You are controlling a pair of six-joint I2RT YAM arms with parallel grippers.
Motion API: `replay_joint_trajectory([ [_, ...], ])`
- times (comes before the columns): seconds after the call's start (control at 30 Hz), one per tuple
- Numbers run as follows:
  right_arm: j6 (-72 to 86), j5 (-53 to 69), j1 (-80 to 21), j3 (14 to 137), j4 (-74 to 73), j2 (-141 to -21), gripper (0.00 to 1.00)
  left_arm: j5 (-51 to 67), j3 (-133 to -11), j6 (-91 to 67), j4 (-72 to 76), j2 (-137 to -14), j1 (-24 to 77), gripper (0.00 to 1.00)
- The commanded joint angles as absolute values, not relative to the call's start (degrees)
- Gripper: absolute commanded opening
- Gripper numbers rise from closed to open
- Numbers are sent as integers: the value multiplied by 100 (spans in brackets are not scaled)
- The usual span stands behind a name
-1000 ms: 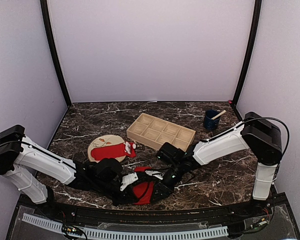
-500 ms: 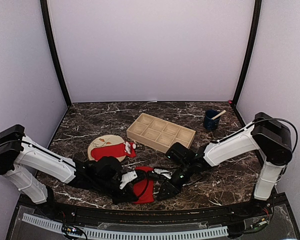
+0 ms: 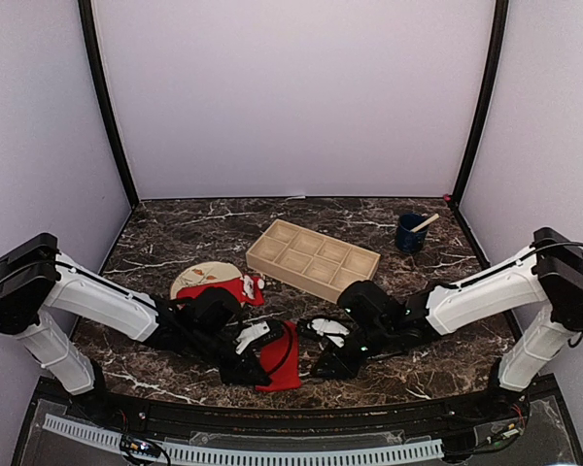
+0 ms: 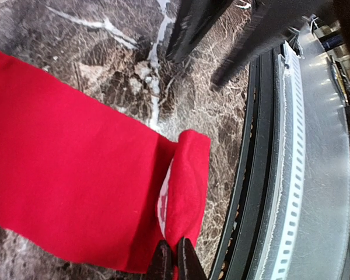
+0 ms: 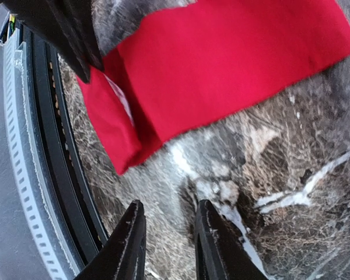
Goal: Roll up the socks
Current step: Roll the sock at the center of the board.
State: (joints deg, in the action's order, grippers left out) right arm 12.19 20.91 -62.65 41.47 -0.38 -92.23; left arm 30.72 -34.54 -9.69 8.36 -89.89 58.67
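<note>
A flat red sock [image 3: 283,357] lies near the table's front edge, its near end folded over, with a bit of white showing in the fold [image 4: 186,181]. My left gripper [image 4: 170,259] is shut on the edge of that folded end; it reaches the sock from the left [image 3: 257,372]. My right gripper [image 5: 168,233] stands open over bare marble just right of the sock [image 5: 221,64], holding nothing [image 3: 323,367]. A second red sock [image 3: 219,289] with white markings rests on the beige plate [image 3: 192,278].
A wooden compartment tray [image 3: 314,258] sits mid-table behind the grippers. At the back right stands a blue cup [image 3: 409,234] with a stick in it. The black rail of the table's front edge [image 4: 262,175] runs right beside the folded sock end.
My right gripper has drawn back to the right, off the sock, and its jaws have narrowed a little. The sock now lies straighter as a strip. The left gripper stays shut on it.
</note>
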Motion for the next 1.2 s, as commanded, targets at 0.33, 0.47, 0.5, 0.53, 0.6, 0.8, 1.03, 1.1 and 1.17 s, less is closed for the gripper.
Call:
replay_joint_trajectory([
  [0.33, 365, 72, -7245, 3568, 823, -8289, 29, 4418, -3942, -1036, 320, -9705, 5622, 0],
  [0.47, 124, 143, -7423, 3580, 803, -8306, 29, 4575, -4012, -1037, 271, -9826, 5591, 0],
  [0.5, 57, 153, -7466, 3598, 799, -8336, 29, 4586, -4035, -1031, 245, -9853, 5582, 0],
  [0.53, -17, 164, -7523, 3643, 789, -8371, 29, 4606, -4054, -1019, 220, -9872, 5581, 0],
  [0.6, -131, 151, -7646, 3712, 760, -8460, 29, 4638, -4090, -998, 181, -9911, 5565, 0],
  [0.8, -436, 143, -7927, 3980, 652, -8789, 30, 4697, -4137, -945, 78, -9979, 5529, 0],
  [1.03, -719, 219, -8076, 4333, 522, -9232, 30, 4746, -4182, -878, 5, -10052, 5498, 0],
  [1.1, -781, 235, -8086, 4407, 495, -9332, 31, 4757, -4205, -862, -8, -10072, 5493, 0],
  [1.17, -836, 253, -8095, 4465, 471, -9399, 31, 4771, -4210, -857, -17, -10072, 5493, 0],
])
